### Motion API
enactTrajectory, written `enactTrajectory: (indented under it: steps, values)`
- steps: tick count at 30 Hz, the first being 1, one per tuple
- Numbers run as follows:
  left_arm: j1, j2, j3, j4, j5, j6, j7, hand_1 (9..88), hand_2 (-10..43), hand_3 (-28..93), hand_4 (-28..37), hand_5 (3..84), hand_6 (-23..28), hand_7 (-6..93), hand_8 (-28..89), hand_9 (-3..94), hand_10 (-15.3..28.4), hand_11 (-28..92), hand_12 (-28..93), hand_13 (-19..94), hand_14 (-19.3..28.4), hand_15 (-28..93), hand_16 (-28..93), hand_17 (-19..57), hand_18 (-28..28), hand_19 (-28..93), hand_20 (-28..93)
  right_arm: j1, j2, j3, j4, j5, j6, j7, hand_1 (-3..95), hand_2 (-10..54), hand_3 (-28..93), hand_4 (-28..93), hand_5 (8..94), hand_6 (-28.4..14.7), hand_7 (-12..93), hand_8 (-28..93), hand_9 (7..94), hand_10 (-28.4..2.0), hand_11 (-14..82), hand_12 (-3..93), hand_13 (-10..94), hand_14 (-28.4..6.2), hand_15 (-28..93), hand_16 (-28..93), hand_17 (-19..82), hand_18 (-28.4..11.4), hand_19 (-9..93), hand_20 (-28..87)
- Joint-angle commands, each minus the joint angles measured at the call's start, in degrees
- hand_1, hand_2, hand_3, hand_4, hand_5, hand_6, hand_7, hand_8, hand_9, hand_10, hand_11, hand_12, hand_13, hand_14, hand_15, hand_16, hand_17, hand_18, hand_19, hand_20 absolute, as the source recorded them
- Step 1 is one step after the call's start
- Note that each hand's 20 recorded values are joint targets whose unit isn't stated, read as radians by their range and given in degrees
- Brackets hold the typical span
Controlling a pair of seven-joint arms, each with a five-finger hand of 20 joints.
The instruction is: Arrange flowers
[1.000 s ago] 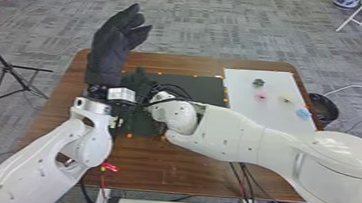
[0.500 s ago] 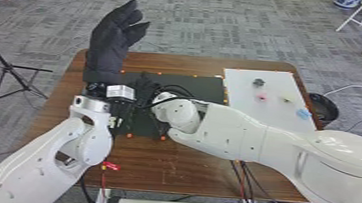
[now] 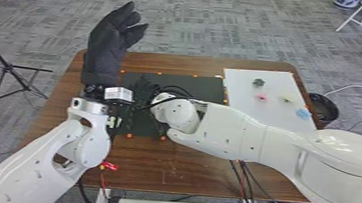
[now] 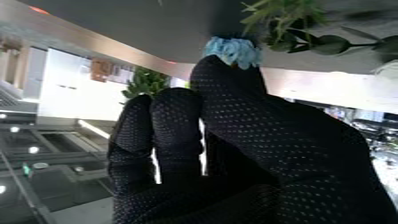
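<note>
In the head view, my right hand (image 3: 142, 90) is low over the black mat (image 3: 192, 84), dark against it. In the right wrist view, a blue flower (image 4: 233, 51) is pinched at the tips of my right hand (image 4: 253, 117), its stem hidden by the glove. Green sprigs (image 4: 286, 14) and rounder leaves (image 4: 336, 46) are beside the bloom, apart from it; more greenery (image 4: 145, 82) rises behind the other fingers. My left hand (image 3: 109, 50) is raised at the table's far left, fingers partly curled, holding nothing.
On the white board (image 3: 270, 111) at the right lie a dark green piece (image 3: 258, 82), a pink flower (image 3: 261, 97), a pale flower (image 3: 286, 100) and another blue flower (image 3: 303, 114). A black bin (image 3: 324, 109) stands beside the table. Cables cross near my right wrist.
Over the last second my right hand has shifted slightly right and toward the robot. The left hand has drifted slightly left. The flowers on the white board have not moved.
</note>
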Motion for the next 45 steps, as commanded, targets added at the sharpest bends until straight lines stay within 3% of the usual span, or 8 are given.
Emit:
enactTrajectory:
  steps: [1,18,20,21,23,33,41,45]
  values:
    - [0.5,-0.49,-0.59,-0.21,-0.25,-0.11,0.59,28.9,-3.2,71,-23.4,32.4,2.0,24.3,-10,27.8,12.5,29,20,25,14.6,38,5,-7.8,20.3,41,18,0.5,1.3,0.5,-1.0,-0.8,-0.5,-0.5,58.4,-4.3,90,-28,45.2,5.0,21,-16,45.5,0.6,12.8,8.0,50,-8.0,88,32,16,-17.7,93,36]
    - [3.5,0.02,-2.98,-1.28,-0.2,-0.37,0.68,29.0,-3.2,71,-23.4,32.5,2.0,24.4,-10,27.7,12.3,29,20,25,14.6,38,5,-7.8,20.2,41,18,1.1,3.1,-0.9,-3.6,0.7,1.0,0.6,55.8,-6.8,91,-28,46.6,5.1,23,-17,47.0,0.0,13.8,8.5,51,-8.0,87,33,18,-17.7,93,34]
    - [3.8,0.05,-3.2,-1.38,-0.23,-0.48,0.74,29.0,-3.2,71,-23.4,32.4,1.9,24.4,-10,27.7,12.3,29,20,25,14.6,38,5,-7.8,20.2,41,18,1.2,3.4,-0.9,-4.0,1.3,1.4,0.7,54.5,-8.4,91,-28,46.0,5.1,24,-17,46.8,-0.2,14.4,8.4,51,-8.1,86,33,20,-17.5,86,43]
    - [2.3,-1.01,-2.22,-0.25,-0.01,-0.6,0.13,29.0,-3.2,71,-23.4,32.4,1.9,24.4,-10,27.7,12.3,29,20,25,14.6,38,5,-7.7,20.2,41,18,0.5,4.0,0.4,-3.9,0.4,1.2,0.0,53.9,-8.8,91,-28,45.8,5.1,24,-17,46.6,-0.4,14.3,8.4,51,-8.1,86,33,21,-17.5,84,46]
    - [2.1,-1.26,-2.18,0.01,0.04,-0.86,-0.07,29.0,-3.1,71,-23.4,32.4,2.0,24.4,-10,27.7,12.3,29,20,25,14.7,39,5,-7.7,20.2,41,18,0.5,4.5,0.6,-3.9,1.2,3.0,0.0,50.3,-9.4,91,-28,44.3,4.6,24,-17,45.4,-1.2,14.3,8.9,51,-8.4,86,32,21,-17.8,81,50]
    - [4.8,-0.32,-4.13,-1.46,0.12,-0.17,-0.01,29.1,-3.1,70,-23.4,32.4,2.0,24.4,-10,27.7,12.1,29,20,25,14.6,38,5,-7.8,20.3,41,18,1.2,5.7,0.0,-6.3,2.1,10.7,4.3,36.1,-9.4,91,-28,31.3,2.4,22,-15,33.4,-7.6,10.9,12.2,47,-9.9,88,21,20,-18.2,79,50]
    - [9.1,-1.51,-6.5,-2.33,0.5,0.82,-1.41,29.0,-3.1,71,-23.4,32.4,1.9,24.4,-10,27.8,12.3,29,20,25,14.6,38,5,-7.7,20.2,41,18,1.0,17.0,6.7,-13.7,3.7,12.1,10.3,30.5,-9.5,88,-28,28.1,-1.4,20,-13,30.8,-10.4,11.4,14.6,46,-10.3,88,18,19,-18.4,79,50]
    - [11.5,-2.03,-7.29,-2.46,0.52,1.19,-2.81,29.0,-3.1,71,-23.4,32.5,1.9,24.4,-10,27.8,12.3,29,20,25,14.5,38,5,-7.7,20.2,41,18,-6.0,25.2,18.7,-19.3,3.9,11.2,10.0,27.0,-9.5,86,-28,28.2,-3.1,18,-12,31.0,-12.4,10.9,15.6,45,-10.7,87,17,19,-18.6,79,50]
